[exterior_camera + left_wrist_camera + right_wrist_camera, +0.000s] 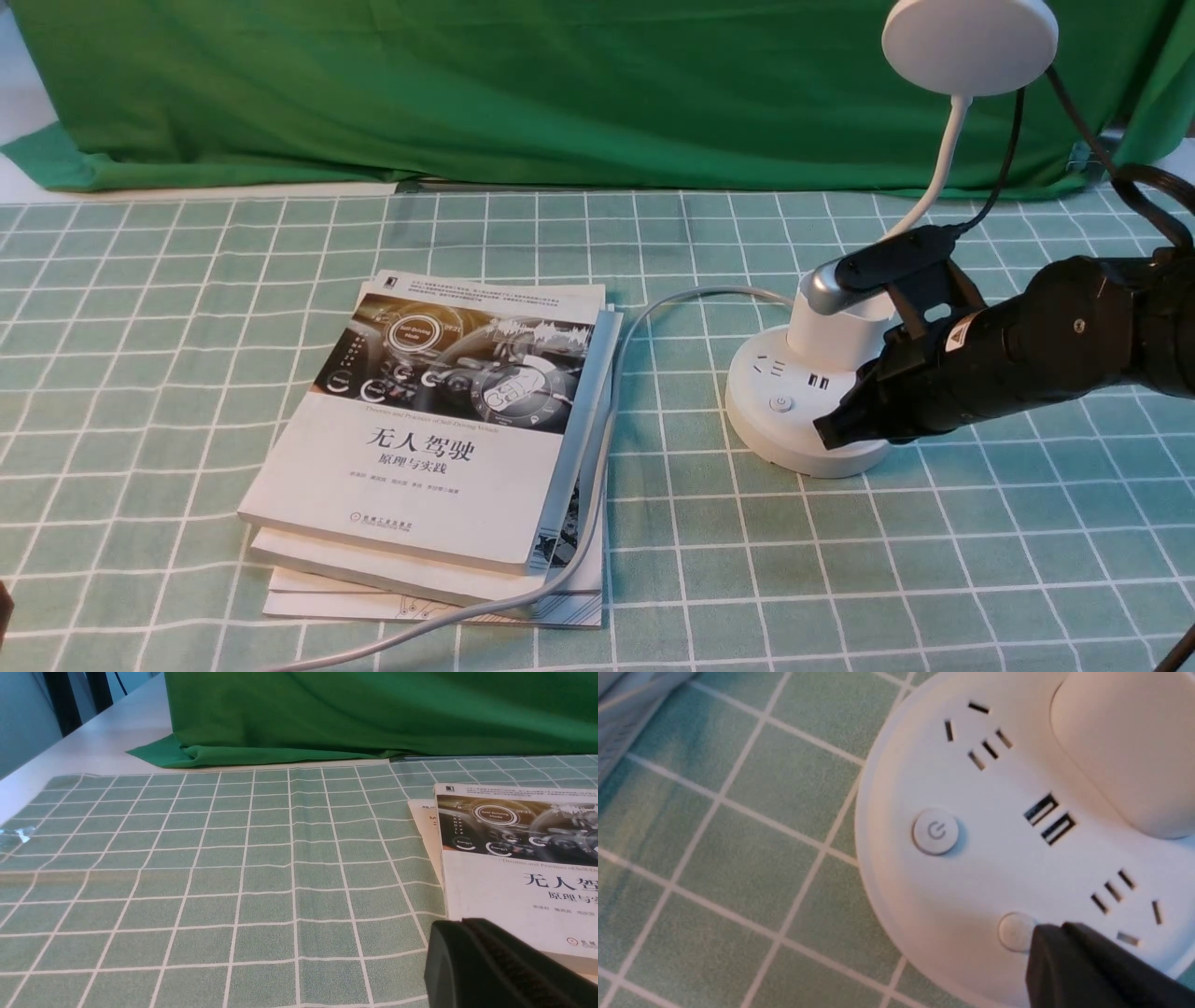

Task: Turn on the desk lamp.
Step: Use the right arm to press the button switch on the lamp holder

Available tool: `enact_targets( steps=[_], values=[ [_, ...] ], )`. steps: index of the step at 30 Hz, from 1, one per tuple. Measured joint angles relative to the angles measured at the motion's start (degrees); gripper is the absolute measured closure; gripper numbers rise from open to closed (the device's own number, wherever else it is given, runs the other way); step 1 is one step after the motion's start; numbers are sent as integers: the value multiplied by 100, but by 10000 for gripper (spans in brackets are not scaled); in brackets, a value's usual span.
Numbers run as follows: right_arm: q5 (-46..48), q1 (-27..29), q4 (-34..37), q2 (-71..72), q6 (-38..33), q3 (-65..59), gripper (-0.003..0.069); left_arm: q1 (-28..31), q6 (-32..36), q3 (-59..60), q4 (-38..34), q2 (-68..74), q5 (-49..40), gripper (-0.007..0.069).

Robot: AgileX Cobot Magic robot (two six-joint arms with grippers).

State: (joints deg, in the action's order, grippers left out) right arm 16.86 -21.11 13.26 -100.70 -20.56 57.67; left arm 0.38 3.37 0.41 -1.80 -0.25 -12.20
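Note:
The white desk lamp stands at the right of the table: round disc head (969,42), bendy neck (936,173), cup holder (836,327) and round base (784,411). The head looks unlit. The base shows close up in the right wrist view (994,868), with a power-symbol button (935,831), a plain round button (1014,931), sockets and USB ports. My right gripper (831,429) is shut and empty; its tip (1052,938) sits at the edge of the plain button. My left gripper (460,931) is shut and empty, well above the table beside the books.
A stack of books (439,439) lies mid-table on the green checked cloth (140,373). The lamp's grey cord (597,467) runs from the base across the books' right edge to the front. A green backdrop (467,84) hangs behind. The books also show in the left wrist view (518,868).

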Motion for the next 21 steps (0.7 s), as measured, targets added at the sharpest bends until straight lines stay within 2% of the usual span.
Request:
enact_targets(
  steps=[21],
  values=[
    [-184,-13,19,-213,0,7,631,0,0,0,0,0,0,603]
  ],
)
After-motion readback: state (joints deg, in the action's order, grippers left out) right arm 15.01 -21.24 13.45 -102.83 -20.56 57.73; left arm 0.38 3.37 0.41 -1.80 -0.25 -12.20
